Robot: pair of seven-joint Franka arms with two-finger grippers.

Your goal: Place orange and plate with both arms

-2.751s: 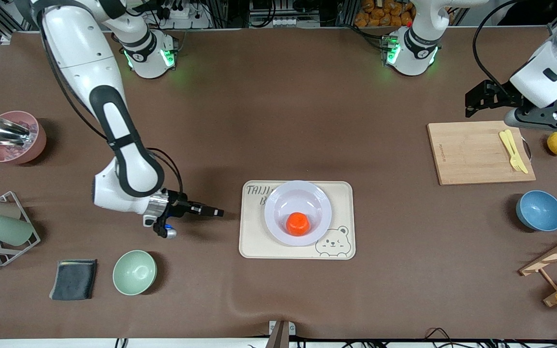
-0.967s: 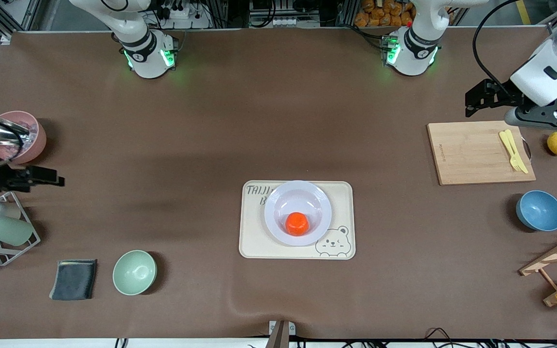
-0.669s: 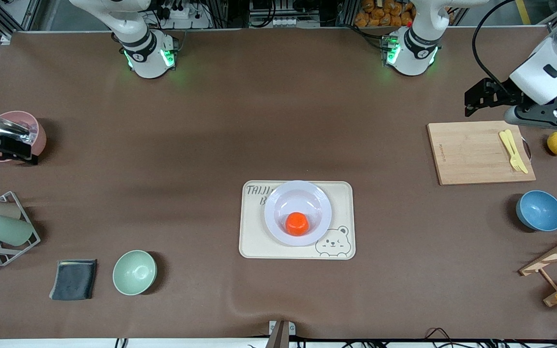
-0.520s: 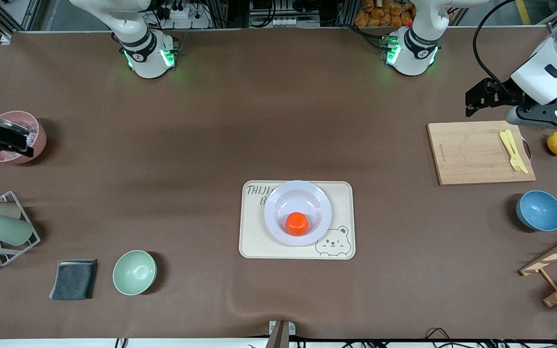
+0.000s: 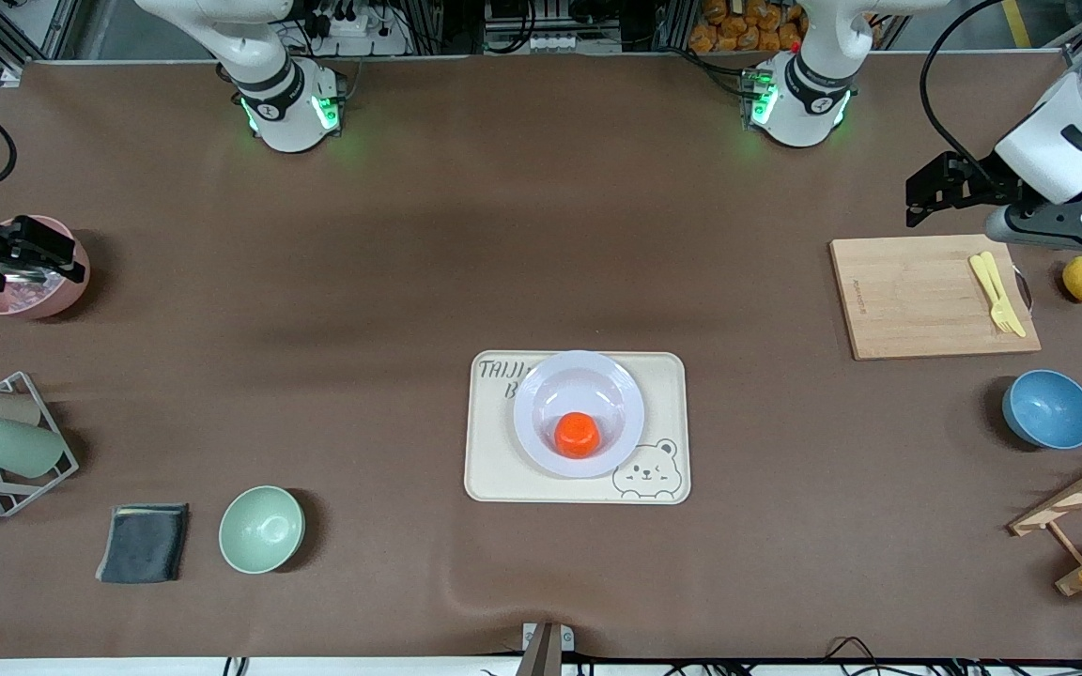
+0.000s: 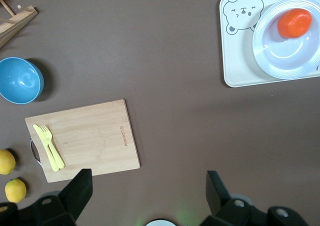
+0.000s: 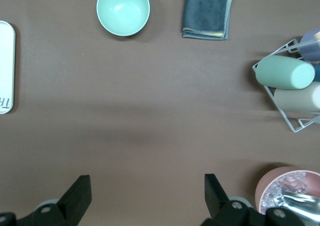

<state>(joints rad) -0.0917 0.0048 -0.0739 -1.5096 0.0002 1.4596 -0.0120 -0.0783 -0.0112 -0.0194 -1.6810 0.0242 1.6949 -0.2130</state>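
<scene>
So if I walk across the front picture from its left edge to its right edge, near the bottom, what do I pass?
Grey cloth → green bowl → tray with plate and orange → blue bowl.

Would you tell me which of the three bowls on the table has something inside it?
The pink bowl at the right arm's end of the table: it holds a metal scoop. The mint-green bowl and the blue bowl show bare insides.

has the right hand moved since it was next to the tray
Yes. The right hand has pulled away from the tray to above the pink bowl at its end of the table.
</scene>
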